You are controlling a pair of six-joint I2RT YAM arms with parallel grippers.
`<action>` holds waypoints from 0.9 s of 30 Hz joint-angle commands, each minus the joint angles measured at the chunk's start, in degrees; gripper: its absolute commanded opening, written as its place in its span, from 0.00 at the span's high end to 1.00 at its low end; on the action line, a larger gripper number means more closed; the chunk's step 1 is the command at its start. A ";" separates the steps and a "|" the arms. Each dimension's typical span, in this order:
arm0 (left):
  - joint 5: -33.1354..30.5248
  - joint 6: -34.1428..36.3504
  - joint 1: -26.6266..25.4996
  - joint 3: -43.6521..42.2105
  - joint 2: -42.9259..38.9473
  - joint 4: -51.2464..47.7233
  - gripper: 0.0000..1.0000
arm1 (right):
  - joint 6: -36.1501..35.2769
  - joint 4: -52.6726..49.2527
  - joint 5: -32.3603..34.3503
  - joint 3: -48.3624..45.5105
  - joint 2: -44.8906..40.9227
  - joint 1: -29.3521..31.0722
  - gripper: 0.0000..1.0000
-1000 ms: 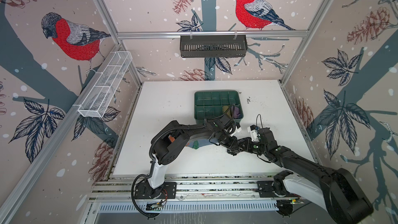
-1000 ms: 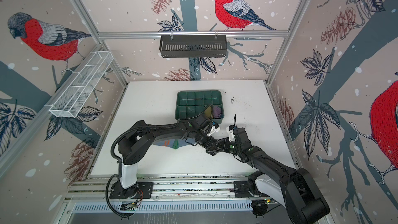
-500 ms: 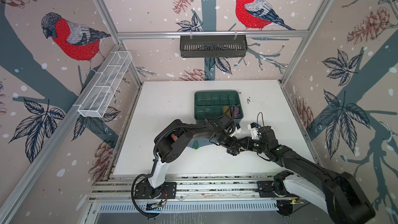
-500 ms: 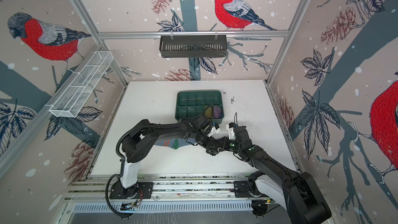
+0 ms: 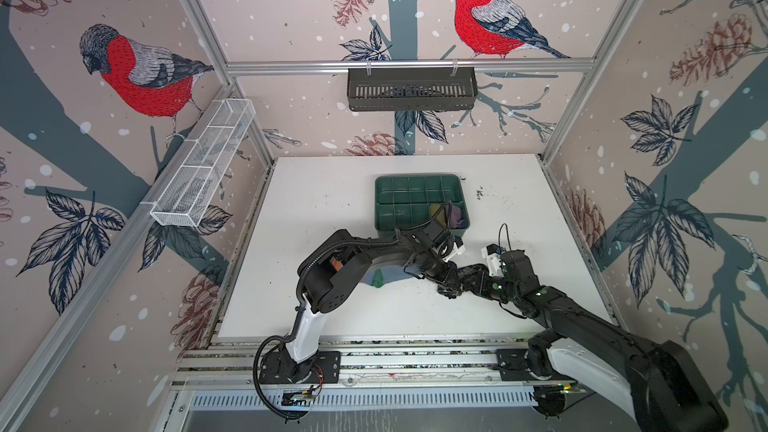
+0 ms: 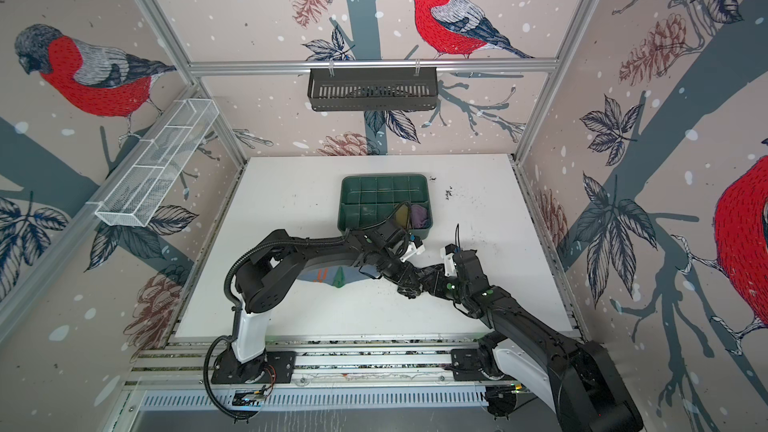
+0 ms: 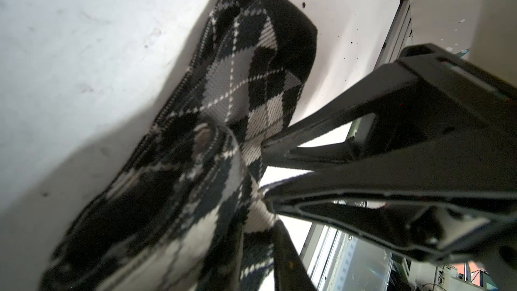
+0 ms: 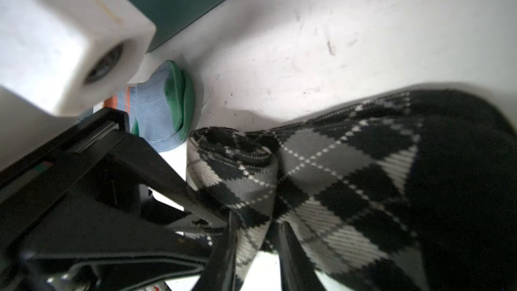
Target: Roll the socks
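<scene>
Both top views are showing the claws meeting low over the white table (image 5: 316,209), near the green tray (image 5: 381,205), hiding their work. Only the light blue sock (image 6: 328,278) is peeking out beneath the left arm. Wrist views are revealing the argyle sock (image 7: 246,79), part-rolled on the table. The left gripper (image 7: 260,244) is clenching it. The right gripper (image 7: 264,172) is straddling a fold, jaws slightly apart; pressing or not, cannot tell.
</scene>
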 commanded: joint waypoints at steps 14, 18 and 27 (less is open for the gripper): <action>-0.55 1.30 0.79 -0.14 -1.00 0.38 0.78 | -1.82 5.14 0.03 2.74 6.68 -0.68 0.70; -0.45 1.38 0.87 -0.17 -1.06 0.21 0.78 | -1.56 7.01 -1.10 2.52 8.48 -0.66 0.70; -0.45 1.30 1.05 -0.58 -0.95 0.59 0.78 | -2.25 8.58 -1.87 3.92 10.74 -0.59 0.78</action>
